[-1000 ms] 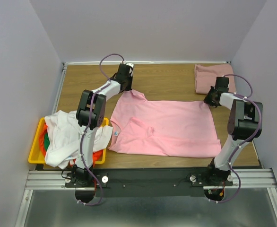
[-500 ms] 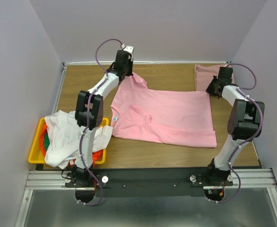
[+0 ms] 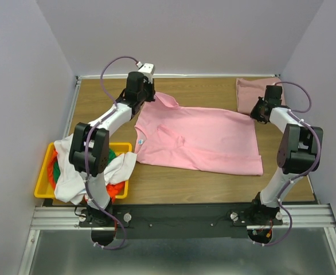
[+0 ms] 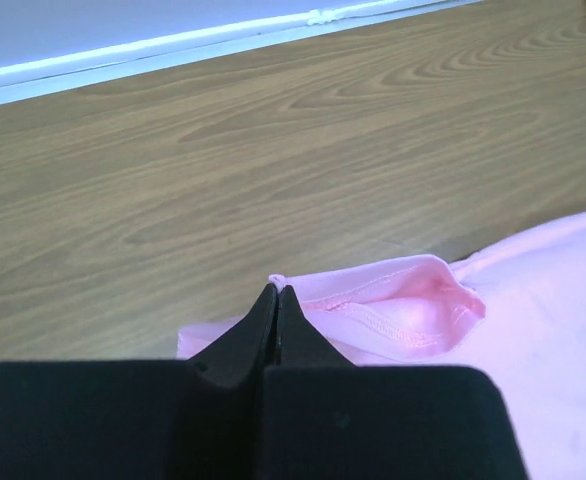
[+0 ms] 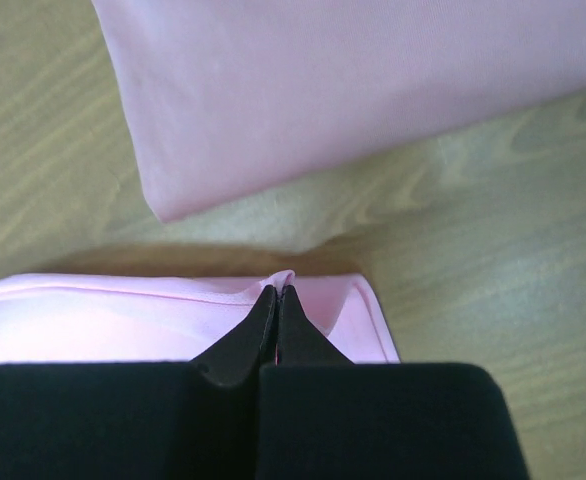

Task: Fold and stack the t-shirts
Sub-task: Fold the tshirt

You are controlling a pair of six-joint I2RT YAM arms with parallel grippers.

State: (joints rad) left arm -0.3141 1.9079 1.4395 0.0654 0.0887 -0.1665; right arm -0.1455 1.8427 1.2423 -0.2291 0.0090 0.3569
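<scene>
A bright pink t-shirt [image 3: 208, 140] lies spread across the middle of the table, its neck label [image 3: 140, 142] at the left. My left gripper [image 3: 149, 98] is shut on the shirt's far-left sleeve edge [image 4: 373, 300]; the tips [image 4: 276, 290] pinch the hem. My right gripper [image 3: 255, 113] is shut on the far-right hem corner [image 5: 353, 310], tips [image 5: 276, 286] pressed together on the fabric. A folded dusty rose t-shirt [image 3: 251, 91] rests at the back right, just beyond that corner [image 5: 323, 90]. A white t-shirt [image 3: 82, 163] drapes over orange [image 3: 119, 188] and green [image 3: 54, 172] ones.
A yellow bin [image 3: 42, 189] at the near left holds the heaped shirts. The back wall edge [image 4: 173, 45] runs close behind my left gripper. Bare wood [image 3: 99, 109] lies left of the pink shirt.
Both grippers have lifted the pink shirt's far edge, and its near hem slid away from the near edge. The left arm swung out to the left.
</scene>
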